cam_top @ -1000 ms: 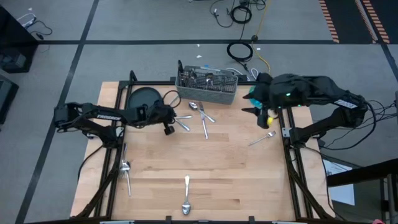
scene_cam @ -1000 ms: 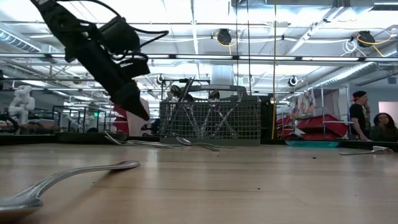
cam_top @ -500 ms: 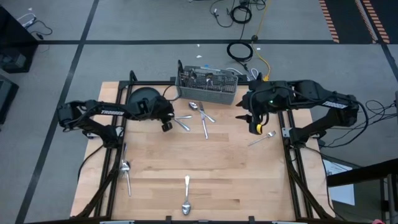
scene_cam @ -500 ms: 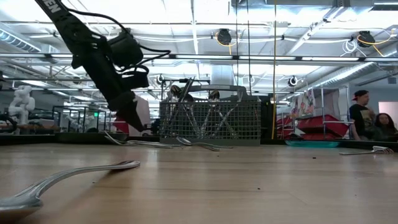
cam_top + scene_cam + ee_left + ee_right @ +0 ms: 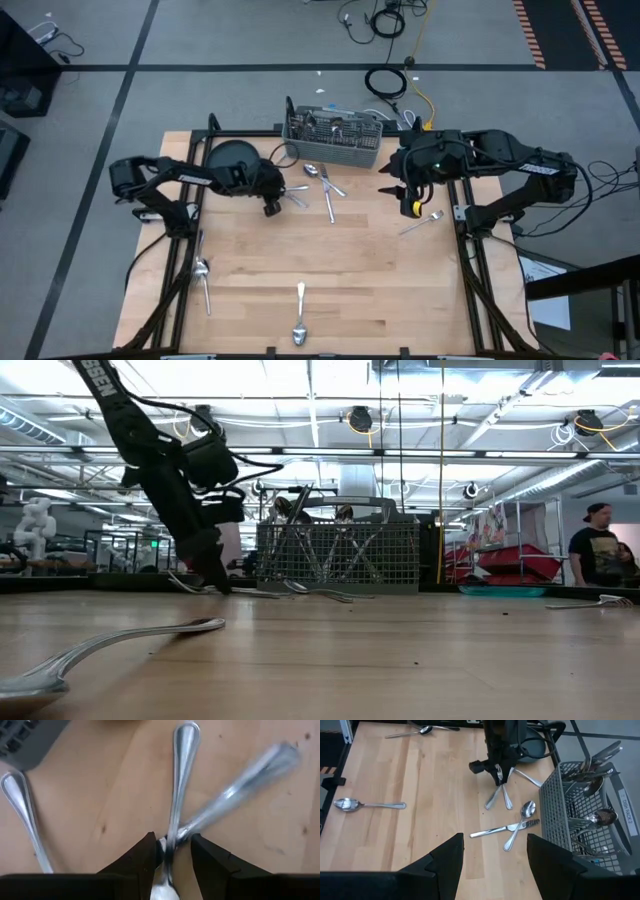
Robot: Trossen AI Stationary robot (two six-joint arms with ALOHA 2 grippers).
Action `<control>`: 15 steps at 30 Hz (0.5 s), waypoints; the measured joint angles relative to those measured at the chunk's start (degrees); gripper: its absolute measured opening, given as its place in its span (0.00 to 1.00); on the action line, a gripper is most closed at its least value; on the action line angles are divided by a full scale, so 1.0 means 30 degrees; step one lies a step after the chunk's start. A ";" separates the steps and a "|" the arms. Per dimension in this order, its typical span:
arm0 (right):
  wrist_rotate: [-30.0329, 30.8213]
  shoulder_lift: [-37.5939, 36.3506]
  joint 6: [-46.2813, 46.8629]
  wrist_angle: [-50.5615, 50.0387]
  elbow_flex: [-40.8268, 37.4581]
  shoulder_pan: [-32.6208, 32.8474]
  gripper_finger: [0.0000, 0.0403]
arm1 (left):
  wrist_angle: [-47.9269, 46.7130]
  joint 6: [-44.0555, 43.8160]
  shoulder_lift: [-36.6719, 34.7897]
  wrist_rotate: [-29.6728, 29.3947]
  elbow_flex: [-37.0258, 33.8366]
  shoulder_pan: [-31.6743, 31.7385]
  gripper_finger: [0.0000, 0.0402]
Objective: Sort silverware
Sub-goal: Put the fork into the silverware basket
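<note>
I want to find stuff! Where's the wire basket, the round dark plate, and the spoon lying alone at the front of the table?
wire basket (image 5: pixel 333 145), high view, its front mesh wall
dark plate (image 5: pixel 226 155), high view, its bare top
lone spoon (image 5: pixel 299 331), high view, its bowl

Silverware (image 5: pixel 329 196) before caddy (image 5: pixel 333 140)

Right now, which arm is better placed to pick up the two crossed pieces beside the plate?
The left. Its hand is down with open fingers astride the crossed pieces. The right hand hovers open across the table, nearer a lone fork.
</note>
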 joint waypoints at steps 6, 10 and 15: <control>-0.0360 0.0000 0.0513 0.0011 0.0000 0.0000 0.50 | 0.0277 -0.0466 0.1195 -0.0179 0.0091 -0.0300 0.28; -0.0379 0.0000 0.0664 0.0029 0.0000 0.0000 0.50 | 0.0194 -0.0565 0.0816 -0.0171 0.0042 -0.0522 0.09; -0.0379 0.0000 0.0664 0.0105 0.0000 0.0000 0.50 | 0.0080 -0.1536 0.0474 -0.0157 0.0004 -0.0530 0.02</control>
